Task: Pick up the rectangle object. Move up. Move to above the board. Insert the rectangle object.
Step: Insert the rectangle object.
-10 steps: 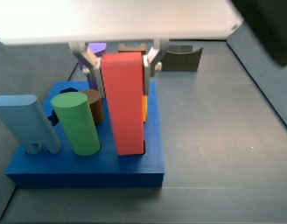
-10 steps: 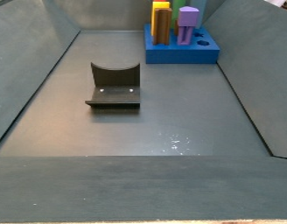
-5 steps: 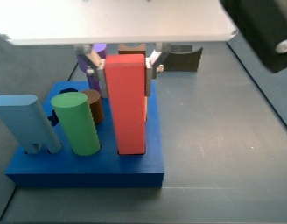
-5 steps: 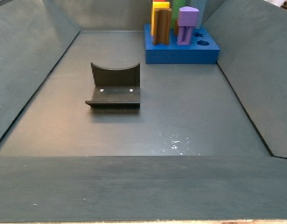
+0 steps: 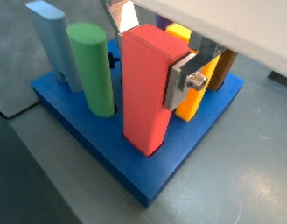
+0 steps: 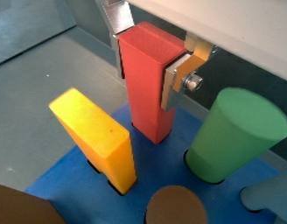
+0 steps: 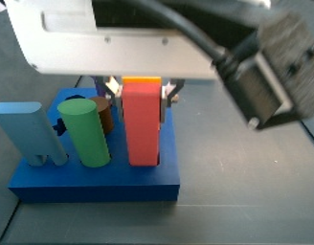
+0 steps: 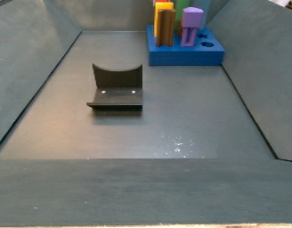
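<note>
The red rectangle object (image 5: 146, 105) stands upright on the dark-blue board (image 5: 122, 166), its foot down in a hole. It shows in both wrist views (image 6: 149, 96) and in a side view (image 7: 143, 129). My gripper (image 5: 152, 57) is shut on its upper part, one silver finger plate (image 5: 181, 80) flat against each side. The gripper also shows in a wrist view (image 6: 146, 54) and a side view (image 7: 143, 91). In a side view the board (image 8: 184, 55) sits at the far end, and no gripper and only a bit of the red block shows there.
On the board stand a green cylinder (image 7: 83, 134), a light-blue block (image 7: 22, 134), an orange-yellow block (image 6: 97, 140) and a brown piece (image 6: 175, 206), all close around the red block. The fixture (image 8: 117, 87) stands mid-floor. Grey walls enclose the floor.
The gripper has come down with the red block. The block's top is now lower, nearer the green cylinder's height, and the hand fills more of the side view.
</note>
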Robot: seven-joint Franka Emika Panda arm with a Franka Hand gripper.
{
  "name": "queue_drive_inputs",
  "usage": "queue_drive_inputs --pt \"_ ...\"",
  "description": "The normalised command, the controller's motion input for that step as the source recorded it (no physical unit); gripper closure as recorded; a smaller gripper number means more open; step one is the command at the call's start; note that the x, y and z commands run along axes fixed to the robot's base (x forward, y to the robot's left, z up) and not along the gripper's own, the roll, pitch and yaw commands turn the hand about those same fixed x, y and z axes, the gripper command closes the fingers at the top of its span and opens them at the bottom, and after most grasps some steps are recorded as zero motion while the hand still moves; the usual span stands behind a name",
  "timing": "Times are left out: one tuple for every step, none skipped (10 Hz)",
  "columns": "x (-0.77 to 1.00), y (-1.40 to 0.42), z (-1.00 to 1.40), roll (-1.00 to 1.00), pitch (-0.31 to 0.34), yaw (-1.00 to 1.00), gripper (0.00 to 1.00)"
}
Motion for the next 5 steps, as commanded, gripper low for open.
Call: queue_drive_inputs --pt "0.08 0.05 -0.75 0.0 -0.063 -0.12 1.0" --pt "0.09 0.07 -0.61 0.0 -0.036 -0.12 1.0" --pt "0.01 0.06 -0.35 0.0 -0.001 0.0 1.0" --pt "0.0 0.0 -0.05 -0.01 -0.064 0.0 1.0" --pt "0.0 0.0 0.0 0.0 0.0 0.0 1.0"
